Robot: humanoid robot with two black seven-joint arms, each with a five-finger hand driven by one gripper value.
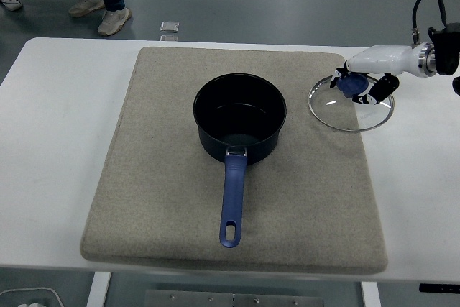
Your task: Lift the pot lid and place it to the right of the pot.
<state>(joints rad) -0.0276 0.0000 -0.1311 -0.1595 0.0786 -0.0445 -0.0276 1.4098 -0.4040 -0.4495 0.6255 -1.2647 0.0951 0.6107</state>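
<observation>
Lid gripped at right of pot
The blue knob (351,85) of the glass lid (351,103) is enclosed by the curled right hand (365,77).

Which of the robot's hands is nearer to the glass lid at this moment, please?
The right hand. Its fingers grip the blue knob of the lid, right of the pot. The left hand is out of view.

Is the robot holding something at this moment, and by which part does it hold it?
Yes. The right hand holds the glass pot lid by its blue knob, to the right of the pot.
</observation>
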